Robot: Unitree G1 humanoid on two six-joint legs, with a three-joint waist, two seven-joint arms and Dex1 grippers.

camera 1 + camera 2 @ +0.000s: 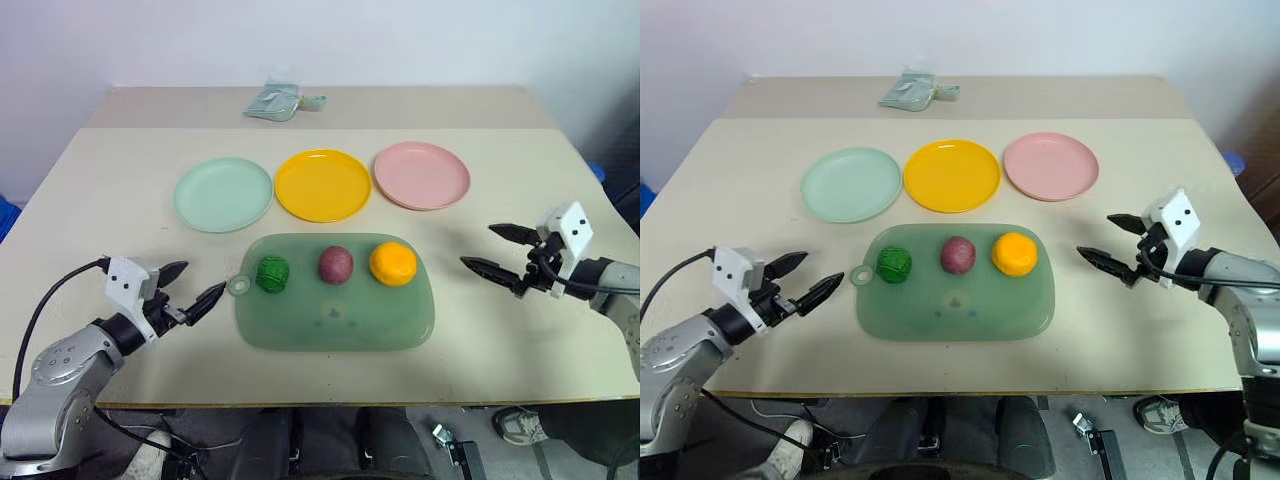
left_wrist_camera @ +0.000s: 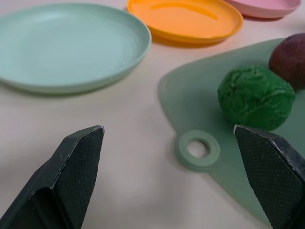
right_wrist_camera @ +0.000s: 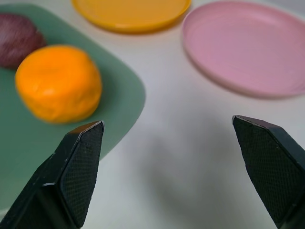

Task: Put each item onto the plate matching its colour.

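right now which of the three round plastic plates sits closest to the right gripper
The pink round plastic plate, at the right end of the row. The yellow plate and the mint green plate lie farther from the right gripper.

Materials you're looking at: mint plate [image 2: 71, 45], yellow plate [image 2: 188, 19] and pink plate [image 3: 248, 45] are smooth plastic with a soft sheen. Mat [image 1: 330, 320] is translucent, matt, rubbery-looking. Green item [image 2: 256, 97] is rough and ridged, orange item [image 3: 59, 81] smooth and matt. Left gripper [image 2: 176, 186] fingers [image 2: 269, 167] are black with finely textured pads. Table [image 1: 100, 200] is matt beige.
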